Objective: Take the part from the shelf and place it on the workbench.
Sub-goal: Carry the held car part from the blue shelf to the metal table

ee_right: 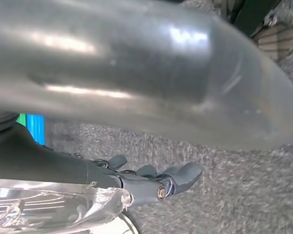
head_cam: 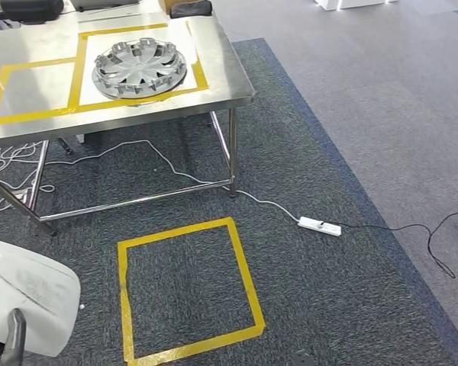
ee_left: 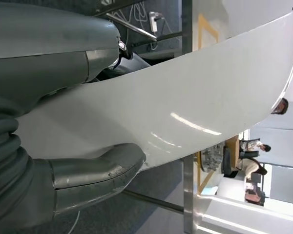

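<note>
One white part (ee_left: 197,92), unlabelled as far as you can read, sits clamped between the left hand's (ee_left: 74,112) thumb and fingers, low beside the workbench (head_cam: 227,69). Right hand (ee_right: 152,178) fingers together, empty.

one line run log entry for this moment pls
left robot hand: holds white part | right robot hand: over carpet, state unclear | workbench: wheel cover in taped square | part not yet placed
</note>
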Controlling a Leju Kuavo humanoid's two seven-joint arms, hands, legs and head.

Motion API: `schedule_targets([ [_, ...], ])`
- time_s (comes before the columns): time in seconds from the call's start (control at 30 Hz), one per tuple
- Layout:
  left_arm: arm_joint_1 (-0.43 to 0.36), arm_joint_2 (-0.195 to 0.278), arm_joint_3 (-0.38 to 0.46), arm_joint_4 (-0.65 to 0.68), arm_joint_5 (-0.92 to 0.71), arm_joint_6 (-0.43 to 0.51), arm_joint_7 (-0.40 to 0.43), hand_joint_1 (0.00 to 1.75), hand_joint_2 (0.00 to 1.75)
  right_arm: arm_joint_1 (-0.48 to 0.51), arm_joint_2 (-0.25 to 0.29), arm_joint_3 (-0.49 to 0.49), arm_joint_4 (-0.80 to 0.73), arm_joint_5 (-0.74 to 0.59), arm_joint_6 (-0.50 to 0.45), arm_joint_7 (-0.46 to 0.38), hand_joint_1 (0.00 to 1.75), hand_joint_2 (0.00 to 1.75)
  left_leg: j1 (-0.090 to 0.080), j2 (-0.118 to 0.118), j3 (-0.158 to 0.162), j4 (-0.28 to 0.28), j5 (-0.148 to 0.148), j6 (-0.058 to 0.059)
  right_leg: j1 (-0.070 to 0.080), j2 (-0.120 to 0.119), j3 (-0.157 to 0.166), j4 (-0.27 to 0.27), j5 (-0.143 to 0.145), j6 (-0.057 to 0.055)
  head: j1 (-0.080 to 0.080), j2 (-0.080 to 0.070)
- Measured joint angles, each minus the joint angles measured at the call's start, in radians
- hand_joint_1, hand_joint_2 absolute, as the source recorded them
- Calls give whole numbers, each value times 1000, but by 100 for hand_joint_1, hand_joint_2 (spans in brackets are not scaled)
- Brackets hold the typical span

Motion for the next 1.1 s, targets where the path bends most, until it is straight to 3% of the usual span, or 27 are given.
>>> schedule_targets([
  [0.07,-3,2,-3,0,-5,0,0,175,175,2,0,1,0,1,1,0,0,0,-2,55,-55,110,-62,-9,0,-26,1,-4,1,-8,-5,0],
  [0.13,-3,3,-5,0,-8,0,0,175,175,5,0,2,0,1,1,0,0,0,0,75,-113,227,-106,-15,0,-54,1,-4,-2,-10,-6,0],
  [0.17,-2,3,-5,0,-9,0,0,175,175,5,-1,2,0,1,1,0,0,0,1,78,-122,245,-102,-17,0,-68,2,-4,-3,-10,-6,0],
  [0.23,-1,4,-5,0,-9,0,0,175,175,3,-1,3,0,1,1,0,0,0,3,92,-81,170,-47,-16,0,-94,6,-4,-7,-6,-6,0],
  [0.3,-4,5,-6,0,-9,0,0,175,175,2,-1,3,0,2,1,0,0,0,0,141,-8,39,4,-10,5,-114,11,-1,-14,2,-7,0],
  [0.37,-5,5,-7,0,-10,0,0,175,175,1,-1,3,0,2,1,0,0,0,-4,169,26,-26,12,3,13,-133,15,-1,-22,14,-3,0],
  [0.43,-3,7,-7,0,-10,0,-1,175,175,-1,-1,4,0,1,1,-1,0,0,-3,146,26,-32,10,17,15,-155,26,-4,-28,24,3,0],
  [0.5,-1,8,-7,0,-10,0,-1,175,175,-2,-1,4,-1,-4,0,-3,0,0,1,126,28,-35,12,28,12,-125,22,25,-53,36,5,0],
  [0.57,-1,8,-7,0,-10,0,-1,175,175,-1,-1,3,-1,-10,-4,-2,0,0,4,110,29,-36,14,38,9,-63,-29,137,-112,43,9,0],
  [0.63,-1,8,-7,0,-10,0,0,175,175,0,-1,3,-1,-12,-7,4,0,0,3,94,29,-36,13,42,8,-39,-98,265,-159,45,10,0],
  [0.67,-1,9,-7,0,-10,0,0,175,175,1,-1,3,-1,-13,-8,7,0,0,3,87,30,-35,12,42,8,-37,-116,290,-157,45,10,0],
  [0.7,-1,9,-8,0,-11,1,0,175,175,2,-1,3,-1,-13,-8,10,0,0,3,80,31,-35,11,42,8,-36,-116,276,-134,44,10,0],
  [0.77,-1,10,-8,0,-13,4,0,175,175,2,-1,3,-1,-12,-9,14,0,0,3,69,36,-35,8,38,7,-34,-70,154,-54,40,11,0],
  [0.83,-2,10,-8,0,-19,9,0,175,175,1,-1,3,-1,-11,-9,15,0,0,-1,63,38,-32,0,28,5,-27,-21,38,-10,33,10,0],
  [0.87,-2,10,-8,0,-22,12,-1,175,175,0,-1,3,-1,-11,-9,15,0,0,-2,62,37,-31,-2,23,5,-24,-11,14,-7,28,9,0],
  [1.0,-3,11,-8,0,-30,18,-6,175,175,0,-1,3,-1,-10,-12,15,0,0,0,67,36,-16,-18,-1,6,-25,2,5,-15,3,5,0],
  [1.03,-4,11,-8,-1,-30,19,-8,175,175,0,-1,3,-1,-10,-12,15,0,0,0,71,20,19,-36,-6,3,-27,7,3,-16,-2,3,0],
  [1.1,-5,12,-8,-1,-31,21,-9,175,175,1,-1,3,-1,-10,-12,15,0,0,1,78,-51,146,-88,-13,2,-29,16,2,-24,-9,0,0],
])
